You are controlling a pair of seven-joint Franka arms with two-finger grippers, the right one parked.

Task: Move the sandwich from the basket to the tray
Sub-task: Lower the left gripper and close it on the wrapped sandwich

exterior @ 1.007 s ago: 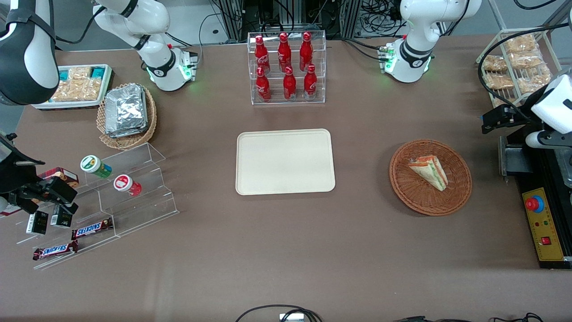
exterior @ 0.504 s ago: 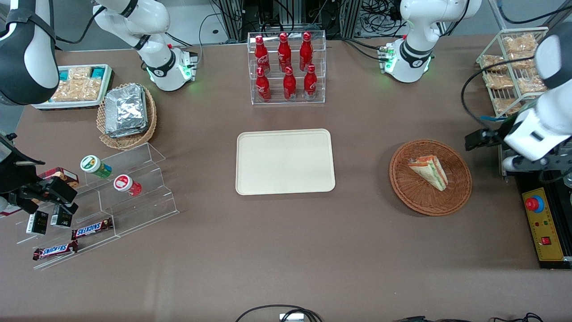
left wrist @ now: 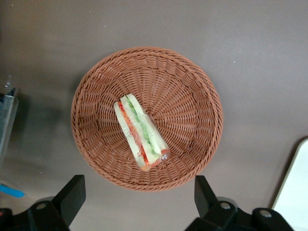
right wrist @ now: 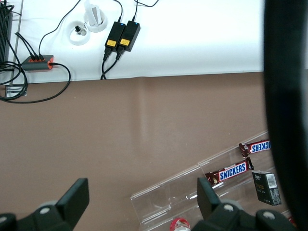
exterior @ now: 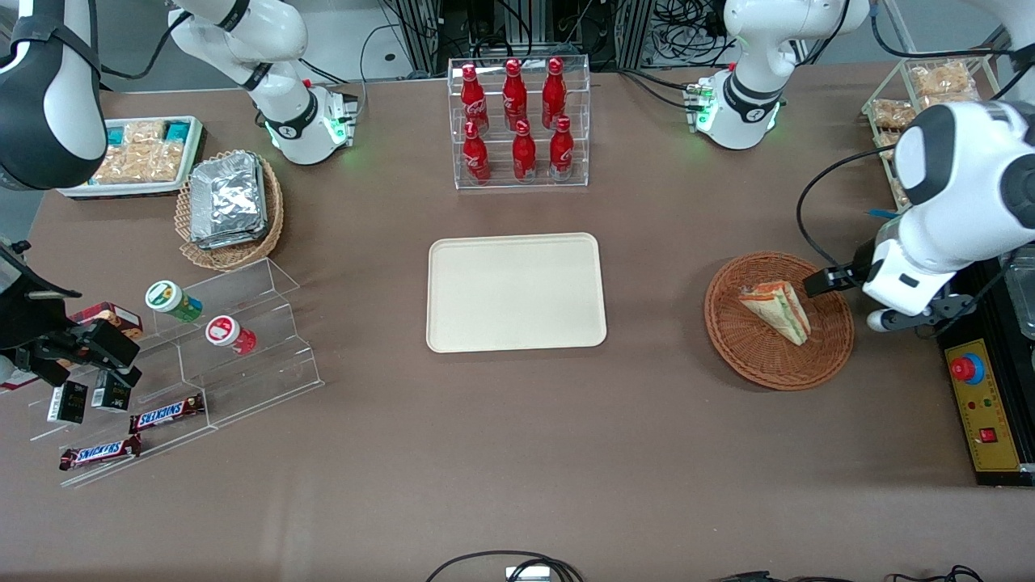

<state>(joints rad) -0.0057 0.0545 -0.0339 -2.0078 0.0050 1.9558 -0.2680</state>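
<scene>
- The sandwich lies in the basket, tip toward 11 o'clock.
- The gripper hovers above, fingers spread and empty, ready to straddle it.
- The tray waits bare on the counter.

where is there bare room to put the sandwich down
The whole tray is bare, and so is the table between it and the basket. The basket holds only the sandwich. The open pincer hangs above the basket's edge.

Sandwich in basket, tray beside, gripper with fingers spread above basket.
</scene>
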